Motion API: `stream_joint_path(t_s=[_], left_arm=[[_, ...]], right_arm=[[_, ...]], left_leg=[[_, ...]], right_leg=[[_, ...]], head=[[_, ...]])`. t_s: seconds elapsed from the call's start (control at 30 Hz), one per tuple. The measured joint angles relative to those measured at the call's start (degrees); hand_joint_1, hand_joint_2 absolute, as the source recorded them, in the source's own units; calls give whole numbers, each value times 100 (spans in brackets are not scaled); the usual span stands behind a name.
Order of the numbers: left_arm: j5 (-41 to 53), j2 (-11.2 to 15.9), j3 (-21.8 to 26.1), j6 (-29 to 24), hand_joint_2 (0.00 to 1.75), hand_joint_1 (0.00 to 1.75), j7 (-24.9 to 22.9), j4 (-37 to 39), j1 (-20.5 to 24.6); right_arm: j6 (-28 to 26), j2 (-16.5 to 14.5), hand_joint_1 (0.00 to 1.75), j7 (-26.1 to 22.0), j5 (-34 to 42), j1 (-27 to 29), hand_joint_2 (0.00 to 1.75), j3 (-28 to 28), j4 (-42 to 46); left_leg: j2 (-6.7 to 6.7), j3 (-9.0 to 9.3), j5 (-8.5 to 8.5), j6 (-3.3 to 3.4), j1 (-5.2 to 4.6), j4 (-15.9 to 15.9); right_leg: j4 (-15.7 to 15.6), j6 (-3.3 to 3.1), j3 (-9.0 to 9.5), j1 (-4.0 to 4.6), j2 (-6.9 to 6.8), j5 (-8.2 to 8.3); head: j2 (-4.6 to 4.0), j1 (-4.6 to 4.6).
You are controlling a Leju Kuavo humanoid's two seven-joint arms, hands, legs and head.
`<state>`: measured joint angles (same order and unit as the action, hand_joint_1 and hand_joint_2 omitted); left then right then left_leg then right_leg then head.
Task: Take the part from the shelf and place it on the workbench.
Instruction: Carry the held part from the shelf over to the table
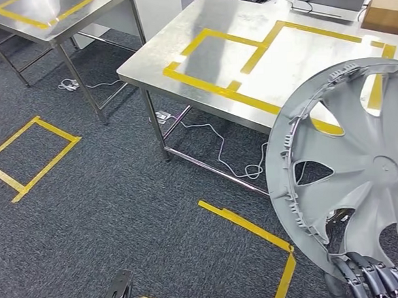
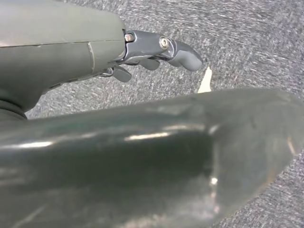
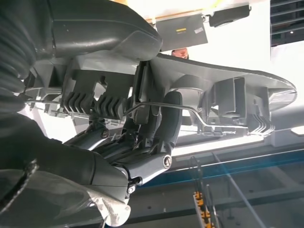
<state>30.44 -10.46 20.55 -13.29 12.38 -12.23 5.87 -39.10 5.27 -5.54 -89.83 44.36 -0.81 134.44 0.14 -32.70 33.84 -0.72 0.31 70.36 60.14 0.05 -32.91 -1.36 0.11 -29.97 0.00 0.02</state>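
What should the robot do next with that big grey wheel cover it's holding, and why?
Probably carry it forward and a little up, over the steel workbench. The right hand grips the wheel cover at its lower rim, and most of the cover hangs in front of the table edge, above the carpet. The yellow taped outline on the bench looks like the likely spot.

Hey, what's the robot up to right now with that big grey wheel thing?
The robot's right hand grips a grey hubcap by its lower rim, holding it up in the air in front of the steel workbench with yellow tape outlines. The hubcap isn't on the bench yet. The left hand hangs low over the carpet, holding nothing.
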Motion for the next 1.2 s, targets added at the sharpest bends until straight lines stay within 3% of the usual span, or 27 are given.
stream_joint_path(t_s=[0.07, 0.1, 0.13, 0.17, 0.23, 0.27, 0.33, 0.4, 0.47, 0.57, 0.6, 0.63, 0.73, 0.8, 0.83, 0.9, 0.97, 1.03, 1.1, 1.13, 1.17, 1.2], left_arm=[[13, -1, 5, 15, 0, 0, 4, 1, -25], [17, 1, 7, 15, 0, 0, 5, 2, -38], [20, 2, 9, 15, 0, 0, 6, 2, -47], [20, 3, 11, 15, 0, 0, 6, 2, -53], [20, 17, 17, 15, 0, 0, 6, 2, -64], [20, 29, 20, 15, 0, 0, 6, 2, -71], [22, 44, 26, 13, 0, 0, 9, 2, -75], [36, 31, 27, -2, 0, 0, 13, 1, -64], [72, 22, 31, -31, 0, 0, 14, 1, -47], [126, -7, 31, -45, 0, 0, 13, 2, -32], [137, -18, 31, -48, 0, 0, 12, 2, -35], [146, -28, 31, -52, 0, 0, 11, 2, -38], [187, -43, 31, -56, 0, 0, 10, 2, -35], [200, -40, 31, -59, 0, 0, 8, 2, -31], [205, -37, 31, -62, 0, 0, 6, 2, -28], [217, -32, 30, -67, 0, 0, 1, 2, -8], [224, -33, 29, -68, 0, 0, -2, 2, 20], [226, -34, 28, -68, 0, 0, -5, 2, 30], [226, -32, 28, -68, 0, 0, -10, 2, 20], [226, -32, 28, -68, 0, 0, -13, 2, 16], [226, -32, 28, -68, 0, 0, -14, 2, 16], [226, -32, 28, -68, 0, 0, -14, 2, 18]], right_arm=[[0, -21, 175, 20, -4, -10, 175, 1, -1], [0, -22, 175, 41, -5, -14, 175, 1, -2], [0, -22, 175, 65, -5, -17, 175, 1, -2], [0, -22, 175, 84, -5, -19, 175, 1, -2], [0, -23, 175, 102, -5, -27, 175, 1, -4], [0, -23, 175, 99, -6, -35, 175, 0, -8], [-2, -25, 175, 104, -8, -47, 175, -1, -16], [-7, -25, 175, 128, -8, -54, 175, -2, -21], [-10, -25, 175, 178, -7, -78, 175, -7, -31], [-11, -24, 175, 233, -7, -130, 175, -20, -58], [-11, -23, 175, 251, -7, -141, 175, -28, -69], [-11, -23, 175, 277, -7, -148, 175, -38, -81], [-11, -17, 175, 379, -7, -183, 175, -58, -121], [-16, -9, 175, 441, -7, -234, 175, -66, -144], [-19, -5, 175, 470, -7, -256, 175, -70, -153], [-22, 4, 175, 512, -7, -260, 175, -79, -154], [-22, 10, 175, 528, -5, -263, 175, -86, -155], [-22, 10, 175, 532, -5, -274, 175, -87, -156], [-22, 11, 175, 526, -6, -279, 175, -88, -158], [-22, 12, 175, 523, -6, -279, 175, -89, -160], [-22, 13, 175, 521, -7, -278, 175, -90, -161], [-22, 13, 175, 520, -7, -279, 175, -91, -161]], left_leg=[[0, -487, 327, -11, -2, 540], [-1, -627, 418, 6, -11, 588], [-2, -684, 372, 47, -29, 465], [-3, -681, 188, 105, -58, 212], [-21, -606, -398, 273, -153, -411], [-39, -562, -607, 342, -199, -650], [-65, -487, -751, 418, -251, -905], [-58, -327, -758, 415, -217, -1050], [-48, -150, -751, 431, -172, -1155], [11, -6, -614, 436, -144, -1185], [41, 53, -555, 425, -139, -1185], [76, 126, -494, 411, -133, -1185], [203, 384, -289, 342, -120, -1181], [307, 485, -169, 277, -146, -1169], [355, 519, -128, 251, -161, -1160], [392, 554, -67, 211, -165, -1128], [246, 448, 53, 145, -132, -848], [88, 90, 338, 75, -85, -188], [53, -311, 559, 45, -58, 416], [45, -421, 517, 50, -55, 496], [28, -442, 351, 67, -56, 383], [-18, -378, 82, 101, -61, 84]], right_leg=[[-4, -16, 124, 12, 25, -112], [-5, -18, 201, 21, 39, -175], [-8, -17, 285, 31, 50, -240], [-13, -15, 360, 43, 56, -305], [-35, -7, 485, 62, 67, -426], [-57, 10, 533, 68, 74, -484], [-103, 66, 690, 73, 85, -518], [-119, 114, 803, 75, 68, -504], [193, 164, 633, 76, 47, -543], [1094, 239, -86, 62, 33, -885], [1208, 254, -268, 59, 27, -966], [1153, 265, -365, 57, 12, -918], [346, 276, -313, 75, -217, -167], [62, 187, -275, 112, -379, 98], [63, 130, -286, 129, -381, 90], [51, 46, -238, 108, -247, 137], [36, 9, -186, 77, -127, 126], [29, -20, -158, 62, -9, 103], [29, -30, -137, 62, 133, 77], [29, -29, -117, 63, 209, 63], [29, -26, -92, 66, 282, 50], [27, -21, -63, 69, 354, 37]], head=[[0, -2], [0, -3], [0, -3], [0, -3], [0, 4], [0, 6], [0, -1], [0, -18], [-1, 0], [-2, 15], [-2, 15], [-2, 15], [-2, 15], [-1, 14], [-1, 7], [0, -4], [0, -12], [0, -19], [0, -20], [0, -20], [0, -21], [0, -20]])
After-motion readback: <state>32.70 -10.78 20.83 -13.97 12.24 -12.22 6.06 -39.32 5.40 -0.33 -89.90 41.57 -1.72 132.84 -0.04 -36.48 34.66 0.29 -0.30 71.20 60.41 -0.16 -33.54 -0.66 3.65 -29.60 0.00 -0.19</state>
